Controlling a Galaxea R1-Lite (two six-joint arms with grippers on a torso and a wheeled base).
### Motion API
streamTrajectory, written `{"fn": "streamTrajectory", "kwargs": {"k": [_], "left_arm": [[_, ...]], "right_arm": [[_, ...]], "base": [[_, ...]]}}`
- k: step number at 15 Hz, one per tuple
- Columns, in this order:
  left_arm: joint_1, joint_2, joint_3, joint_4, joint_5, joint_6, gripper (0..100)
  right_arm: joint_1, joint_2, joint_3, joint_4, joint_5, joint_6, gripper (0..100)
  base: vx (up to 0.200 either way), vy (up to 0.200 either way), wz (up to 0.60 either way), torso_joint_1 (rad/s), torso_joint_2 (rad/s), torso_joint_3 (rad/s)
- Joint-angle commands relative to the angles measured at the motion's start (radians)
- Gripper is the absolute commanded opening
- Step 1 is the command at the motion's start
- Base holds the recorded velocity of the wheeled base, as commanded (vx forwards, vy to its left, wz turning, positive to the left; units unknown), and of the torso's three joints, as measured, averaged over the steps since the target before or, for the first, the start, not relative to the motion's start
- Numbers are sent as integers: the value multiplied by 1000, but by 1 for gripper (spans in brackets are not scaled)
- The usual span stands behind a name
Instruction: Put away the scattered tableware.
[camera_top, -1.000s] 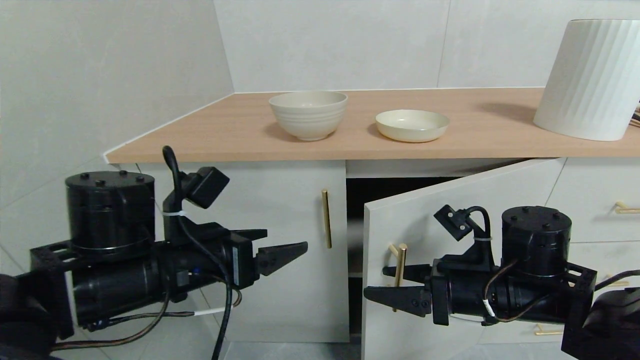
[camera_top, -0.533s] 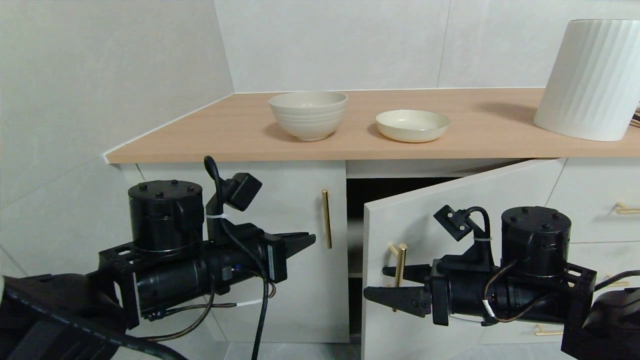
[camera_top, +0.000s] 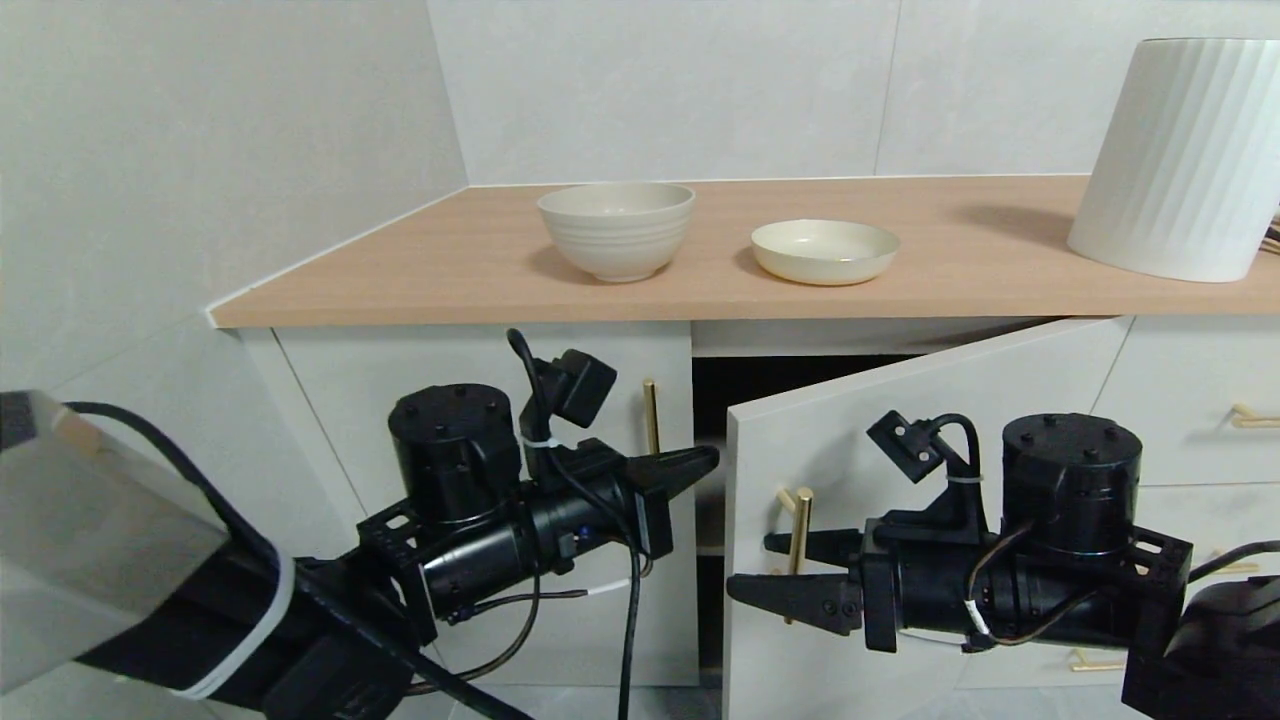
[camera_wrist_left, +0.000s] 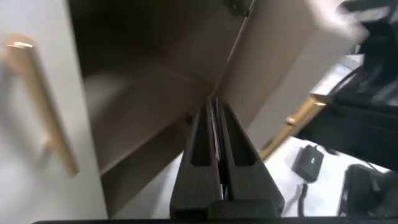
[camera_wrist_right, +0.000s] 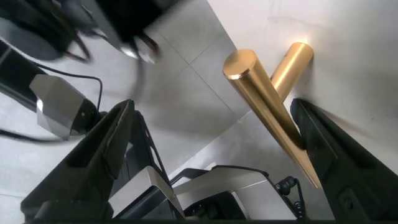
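A cream ribbed bowl (camera_top: 617, 228) and a shallow cream plate (camera_top: 825, 250) stand apart on the wooden countertop (camera_top: 400, 285). Below it the right cabinet door (camera_top: 900, 420) hangs ajar, with a dark gap and a shelf (camera_wrist_left: 137, 106) behind. My left gripper (camera_top: 705, 462) is shut, and its tip (camera_wrist_left: 213, 106) points into that gap beside the left door's brass handle (camera_top: 651, 437). My right gripper (camera_top: 755, 566) is open in front of the ajar door. The door's brass handle (camera_wrist_right: 267, 106) stands between its fingers (camera_wrist_right: 118, 143), close to one of them.
A tall white ribbed cylinder (camera_top: 1180, 150) stands at the counter's right end. Drawers with brass handles (camera_top: 1250, 415) lie right of the open door. A tiled wall closes off the left side. The left cabinet door (camera_top: 480, 360) is closed.
My left arm has swung to the right and forward, bringing its shut gripper from the left door's face to the cabinet gap. The right arm, bowl and plate have stayed put.
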Motion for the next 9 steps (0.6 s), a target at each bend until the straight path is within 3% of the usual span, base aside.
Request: {"fn": "streamTrajectory", "kwargs": {"k": [1,3,9], "left_arm": [[-17,136,-45,-66,5,-3,0],[-17,200,-68,-174,18,-4,0],[-36,219,-79,-192,19,-6,0]], "right_arm": [[0,7,4,-3,-1,0,100],[0,7,4,-4,-1,0,100],[-6,12,4,-12,-5,-14,100]], "base": [[0,0,0,0,0,0],[0,0,0,0,0,0],[0,0,0,0,0,0]]}}
